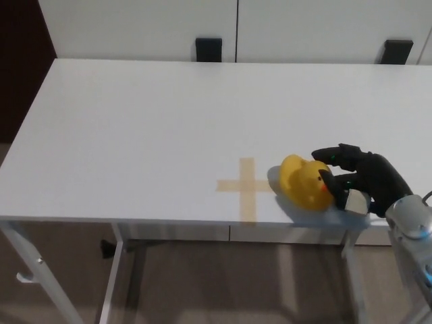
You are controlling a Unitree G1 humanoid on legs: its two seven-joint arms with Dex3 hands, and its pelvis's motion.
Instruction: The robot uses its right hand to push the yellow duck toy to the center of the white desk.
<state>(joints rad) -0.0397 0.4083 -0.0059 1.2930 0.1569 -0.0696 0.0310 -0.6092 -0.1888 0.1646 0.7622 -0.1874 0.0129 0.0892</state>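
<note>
Pushing is the step in hand, judged from the contact at the right hand (361, 181). The duck (304, 181) lies directly to the left of that hand, touching its fingertips (327, 177). The hand holds nothing: its fingers are spread apart and curled slightly forward, and they bear against the duck's right side, where the orange beak is partly hidden behind them.

The duck sits on the tabletop (169, 115), close to the front edge. No clear long axis can be read from this view; the body looks rounded, with the beak end turned toward the hand.

The tape cross (250, 187) lies further left of the hand, beyond the duck. Duck and cross are just beside each other: the duck's left side is close to the tip of the cross's right bar, but whether the two overlap cannot be told. Hand, duck and cross fall on nearly one line running leftward from the hand, so the coming move calls for a straight push to the left, with little correction toward or away from the robot.

The left hand does not show, so the right hand is the only one near the duck.

No containers are present on the tabletop. Two black blocks (208, 49) stand far ahead of the hand at the rear edge, well apart from the work.

Risk, as a judgement: a rounded body may roll or swing off the fingertips.
</note>
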